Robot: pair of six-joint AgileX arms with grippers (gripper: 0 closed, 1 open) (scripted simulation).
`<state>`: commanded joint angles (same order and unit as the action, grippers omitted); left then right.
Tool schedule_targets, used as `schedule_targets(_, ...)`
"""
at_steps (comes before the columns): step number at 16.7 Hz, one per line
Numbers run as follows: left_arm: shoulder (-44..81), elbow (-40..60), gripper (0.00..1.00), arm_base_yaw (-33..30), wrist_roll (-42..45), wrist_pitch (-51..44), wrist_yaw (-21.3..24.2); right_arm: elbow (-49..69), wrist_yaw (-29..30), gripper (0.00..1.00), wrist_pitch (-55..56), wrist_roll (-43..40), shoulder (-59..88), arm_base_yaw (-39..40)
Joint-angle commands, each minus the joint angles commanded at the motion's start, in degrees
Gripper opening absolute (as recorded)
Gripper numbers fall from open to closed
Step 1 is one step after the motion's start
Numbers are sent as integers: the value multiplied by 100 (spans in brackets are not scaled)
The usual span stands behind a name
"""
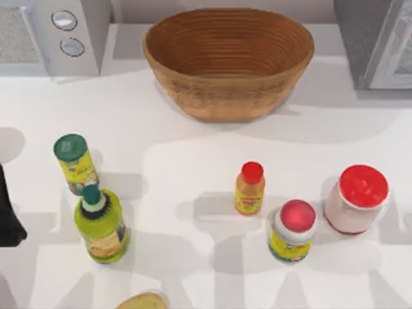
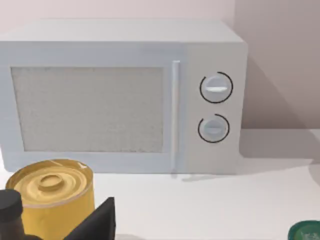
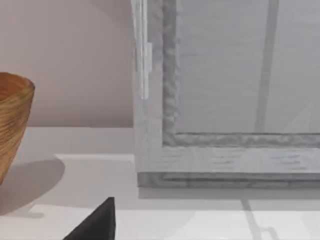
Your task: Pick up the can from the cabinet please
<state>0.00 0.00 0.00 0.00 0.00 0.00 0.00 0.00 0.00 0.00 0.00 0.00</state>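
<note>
My left arm (image 1: 8,212) sits at the desk's (image 1: 193,141) left edge; a yellow can (image 2: 50,197) stands before the microwave (image 2: 120,95). Cabinet (image 1: 376,42) shut. I cannot tell either gripper's fingers.

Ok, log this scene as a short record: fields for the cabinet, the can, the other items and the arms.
cabinet: large grey boxy cabinet with a pale white-framed door, top view's back right corner
can: yellow metal can seen near the left wrist camera, in front of the light grey microwave
centre back: brown woven basket
left side: green-lidded jar, green squeeze bottle
right side: orange red-capped bottle, yellow red-lidded jar, white red-lidded jar
left arm: dark shape at the table's left edge
</note>
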Motion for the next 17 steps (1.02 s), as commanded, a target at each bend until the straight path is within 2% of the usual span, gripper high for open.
schedule_targets(4,0,0,100,0,0,0,0,178,22,100,-47,2,148,20)
schedule_targets(7,0,0,100,0,0,0,0,891,108,100,-229,9,727,101)
schedule_targets(11,0,0,100,0,0,0,0,2496,298,100,-631,28,2001,276)
schedule_targets(17,0,0,100,0,0,0,0,5608,654,100,-1382,65,4388,606)
